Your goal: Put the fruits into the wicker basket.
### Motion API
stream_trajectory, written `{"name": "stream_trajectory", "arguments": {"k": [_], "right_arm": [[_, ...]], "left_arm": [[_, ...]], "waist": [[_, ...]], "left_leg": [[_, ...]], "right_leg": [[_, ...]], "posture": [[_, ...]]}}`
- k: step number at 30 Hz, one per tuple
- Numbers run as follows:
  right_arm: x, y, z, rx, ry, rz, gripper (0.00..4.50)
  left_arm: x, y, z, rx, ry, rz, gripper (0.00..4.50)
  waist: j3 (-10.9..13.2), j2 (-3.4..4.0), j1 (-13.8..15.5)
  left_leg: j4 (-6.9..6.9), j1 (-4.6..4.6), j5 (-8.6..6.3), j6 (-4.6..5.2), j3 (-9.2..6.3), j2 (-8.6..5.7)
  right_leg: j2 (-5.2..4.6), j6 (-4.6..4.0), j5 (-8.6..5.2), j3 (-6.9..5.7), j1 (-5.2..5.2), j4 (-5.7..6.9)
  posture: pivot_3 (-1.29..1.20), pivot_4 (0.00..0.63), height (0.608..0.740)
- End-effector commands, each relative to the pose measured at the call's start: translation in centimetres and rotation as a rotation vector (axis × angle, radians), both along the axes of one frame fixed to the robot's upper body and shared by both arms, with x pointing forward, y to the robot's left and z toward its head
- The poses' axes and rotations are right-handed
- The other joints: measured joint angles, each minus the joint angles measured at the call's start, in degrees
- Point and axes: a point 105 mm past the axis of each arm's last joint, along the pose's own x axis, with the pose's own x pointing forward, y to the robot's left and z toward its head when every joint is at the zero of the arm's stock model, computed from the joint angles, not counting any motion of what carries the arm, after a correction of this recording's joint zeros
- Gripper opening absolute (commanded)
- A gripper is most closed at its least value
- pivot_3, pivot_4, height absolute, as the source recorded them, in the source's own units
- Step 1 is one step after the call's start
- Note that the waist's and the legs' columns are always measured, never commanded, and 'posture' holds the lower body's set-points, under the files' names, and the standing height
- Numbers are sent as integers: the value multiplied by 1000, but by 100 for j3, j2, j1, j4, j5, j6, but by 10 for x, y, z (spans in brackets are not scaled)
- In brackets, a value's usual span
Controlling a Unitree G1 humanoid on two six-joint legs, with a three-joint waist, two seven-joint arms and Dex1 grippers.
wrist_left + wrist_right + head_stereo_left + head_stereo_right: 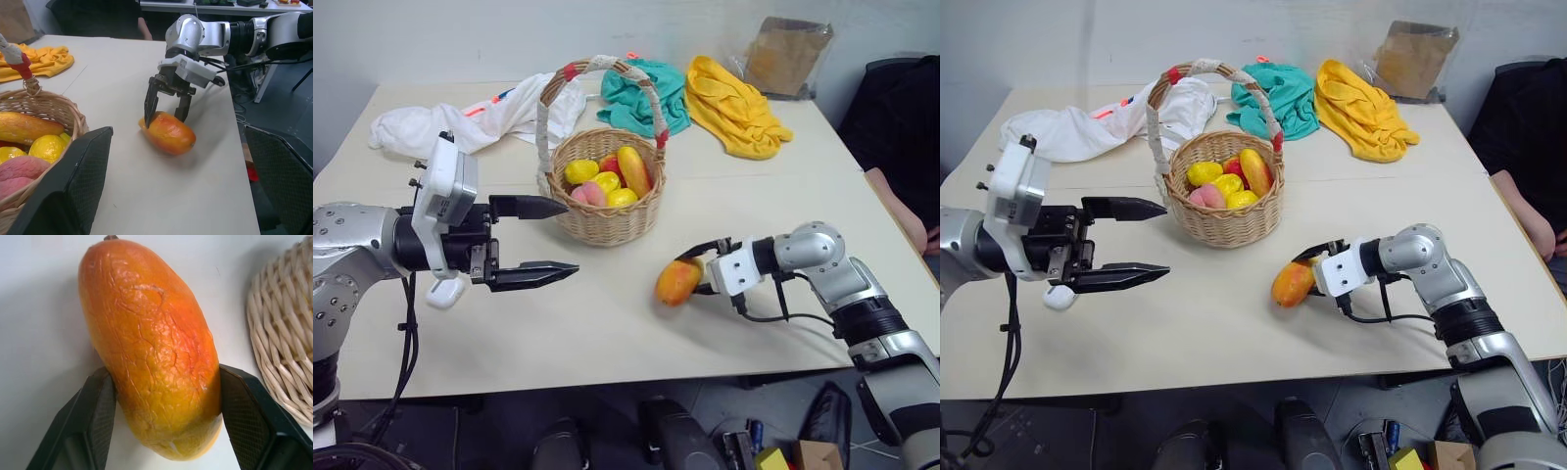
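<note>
An orange-yellow mango [677, 281] with a red blush lies on the table in front and to the right of the wicker basket [607, 223]. My right gripper [694, 274] is shut on the mango, with a black finger [95, 411] pressed against each side of it. The basket holds several fruits, among them a pink peach [590, 193], yellow ones and another mango. My left gripper [570, 237] hovers open and empty just to the left of the basket, fingers pointing toward it.
A small white case [443, 292] lies under my left arm. White [460, 122], teal [646, 93] and yellow [734, 108] cloths lie behind the basket, with a brown paper bag [788, 54] beyond them. A person [901, 127] sits at the table's right edge.
</note>
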Motion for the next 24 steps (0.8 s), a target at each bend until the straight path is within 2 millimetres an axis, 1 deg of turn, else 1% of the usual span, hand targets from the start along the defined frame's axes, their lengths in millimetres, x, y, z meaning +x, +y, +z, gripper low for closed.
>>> {"name": "stream_trajectory", "arguments": {"k": [1,3,5,6,9,10,12,14,15,17,18,19,20,22,24], "right_arm": [[-2,27,63,306,113,-16,2633],[7,42,93,440,149,-59,2630],[30,59,116,517,127,-164,2630],[42,66,124,535,109,-220,2630],[71,89,130,517,4,-335,2630],[82,94,131,518,-25,-387,2630],[95,99,128,515,-38,-452,2630],[98,104,125,512,-3,-453,3364],[98,105,125,514,6,-455,3624],[95,101,135,562,51,-457,4285],[93,99,139,580,71,-455,4453],[90,97,142,595,92,-450,4453],[85,90,149,629,132,-446,4453],[71,76,160,680,201,-440,4453],[62,59,166,718,245,-475,4453]], "left_arm": [[1,7,12,-12,-60,43,4500],[3,12,16,-19,-70,66,4500],[3,17,21,-40,-72,88,4500],[3,19,24,-57,-69,95,4500],[2,21,24,-80,-56,99,4500],[2,21,23,-74,-56,102,4500],[2,20,22,-71,-56,104,4500],[2,20,22,-80,-57,109,4500],[2,20,22,-84,-57,111,4500],[0,20,21,-90,-55,114,4500],[-1,20,21,-91,-54,116,4500],[-2,20,21,-92,-54,117,4500],[-2,20,20,-93,-54,120,4500],[-2,21,21,-96,-57,128,4500],[-3,22,22,-99,-64,139,4500]], "waist": [[0,0,-22],[0,1,-56],[1,1,-79],[1,1,-78],[-1,-1,-66],[-1,-1,-57],[-1,-2,-51],[0,-3,-23],[0,-3,-19],[0,-3,-27],[0,-3,-26],[0,-3,-24],[0,-3,-22],[0,-3,-15],[0,-3,-8]], "left_leg": [[1,2,1,-1,0,0],[4,3,4,-7,0,4],[7,4,8,-14,0,2],[7,2,11,-20,-3,3],[-2,1,13,-26,-17,3],[-5,-1,12,-26,-16,2],[-6,-5,10,-22,-14,1],[-6,-16,9,-20,-13,-3],[-6,-19,8,-18,-14,-3],[-6,-23,6,-15,-13,-3],[-6,-26,6,-14,-12,-3],[-6,-27,6,-14,-13,-3],[-6,-27,6,-15,-13,-2],[-7,-28,7,-17,-16,0],[-8,-27,7,-17,-19,0]], "right_leg": [[0,0,0,0,0,4],[5,-1,0,5,-6,17],[6,-10,-5,7,-17,39],[6,-14,-7,5,-24,44],[7,-29,-16,-5,-24,44],[6,-29,-16,-5,-25,41],[3,-29,-16,-5,-25,35],[-1,-29,-16,-5,-32,33],[-2,-28,-16,-6,-33,30],[-3,-27,-16,-6,-36,26],[-4,-27,-16,-6,-39,27],[-4,-27,-16,-6,-40,28],[-3,-27,-16,-7,-42,31],[-3,-27,-16,-8,-44,34],[-3,-27,-16,-11,-42,33]], "posture": [[0,150,740],[0,150,740],[0,150,740],[0,150,740],[0,150,740],[0,150,740],[0,150,740],[0,150,740],[0,150,740],[0,150,740],[0,150,740],[0,150,740],[0,150,740],[0,150,740],[0,150,740]]}}
